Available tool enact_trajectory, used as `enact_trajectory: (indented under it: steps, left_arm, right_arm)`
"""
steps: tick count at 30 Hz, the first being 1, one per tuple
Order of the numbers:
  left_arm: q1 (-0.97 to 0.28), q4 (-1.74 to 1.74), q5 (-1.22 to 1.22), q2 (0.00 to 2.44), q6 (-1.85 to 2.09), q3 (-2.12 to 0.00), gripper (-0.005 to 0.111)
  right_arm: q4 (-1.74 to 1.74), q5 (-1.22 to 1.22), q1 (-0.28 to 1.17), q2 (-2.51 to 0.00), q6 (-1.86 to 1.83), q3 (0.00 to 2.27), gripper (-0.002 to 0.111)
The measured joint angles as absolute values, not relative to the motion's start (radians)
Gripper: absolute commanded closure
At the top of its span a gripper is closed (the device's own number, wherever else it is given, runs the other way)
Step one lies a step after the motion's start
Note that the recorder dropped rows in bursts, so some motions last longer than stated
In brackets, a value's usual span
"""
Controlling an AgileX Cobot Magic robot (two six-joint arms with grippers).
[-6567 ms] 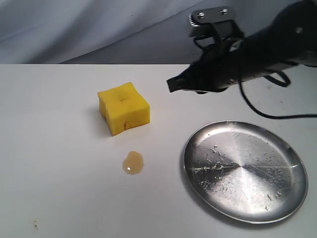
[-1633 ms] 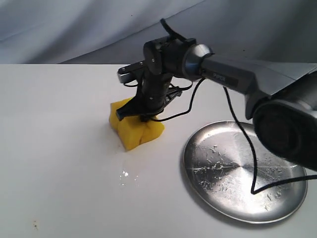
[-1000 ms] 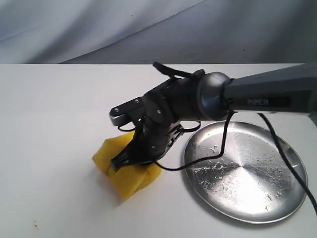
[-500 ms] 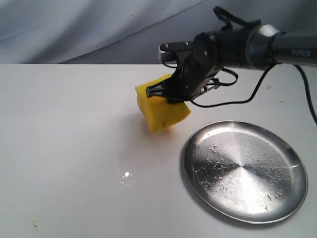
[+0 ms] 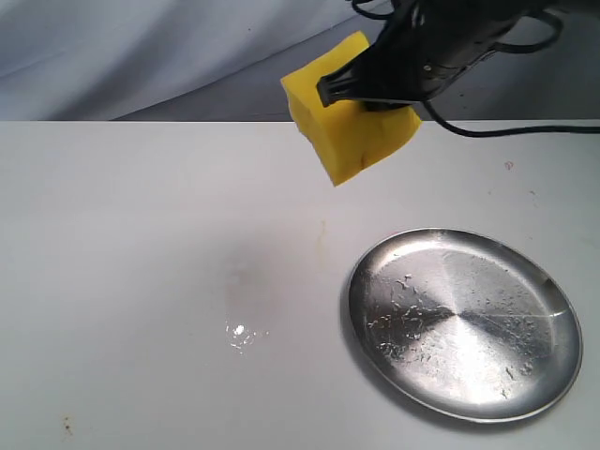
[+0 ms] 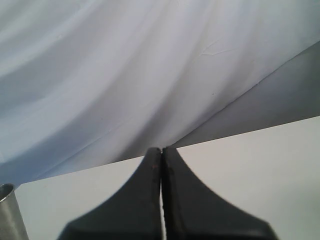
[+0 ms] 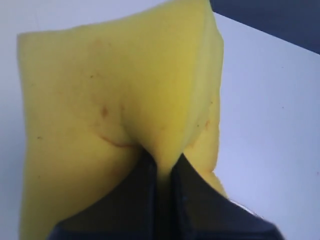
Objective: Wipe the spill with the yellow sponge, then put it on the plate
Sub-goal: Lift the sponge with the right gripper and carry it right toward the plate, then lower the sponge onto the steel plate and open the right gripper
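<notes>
The yellow sponge (image 5: 352, 117) was a thick block of matte, porous foam, marked with a few small dark specks and rusty smears. The right gripper (image 5: 361, 89) was clenched on it. Its black fingers (image 7: 145, 200) pinched the foam so tightly that the block creased into a deep fold and bulged out on both sides. The sponge hung in the air, clear of the smooth white counter (image 5: 141, 234) and up beyond the plate's far rim; whether it overhung that rim could not be judged. The plate (image 5: 464, 319) was round, shallow-rimmed bright metal, scuffed with fine scratches, and it lay flat on the counter. Of the spill (image 5: 242, 333) only a small glossy wet trace with a bright glint showed, off the plate's left rim and apart from it; its colour was too faint to make out. A pale tan streak (image 5: 321, 236) lay on the counter between that trace and the plate's far-left rim. Grey-blue cloth (image 5: 141, 47) hung behind in soft folds. The left gripper (image 6: 161, 156) had its dark, tapered fingers pressed flat together with nothing between them. The right arm was cut off by the exterior view's top edge, and a black cable (image 5: 506, 129) trailed from it. In the right wrist view the sponge hid nearly everything below. A shiny metal thing (image 6: 10, 212) was cropped by the edge of the left wrist view and could not be identified.
</notes>
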State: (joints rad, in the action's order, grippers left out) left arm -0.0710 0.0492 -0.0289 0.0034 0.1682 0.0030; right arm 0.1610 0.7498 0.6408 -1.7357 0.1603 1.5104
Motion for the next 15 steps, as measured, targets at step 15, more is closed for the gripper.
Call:
enact_trajectory:
  steps: [15]
  left_arm:
    - [-0.071, 0.049, -0.029, 0.003, 0.168, 0.003, 0.107]
  right_arm:
    - [0.342, 0.584, 0.637, -1.446, 0.421, 0.955, 0.108]
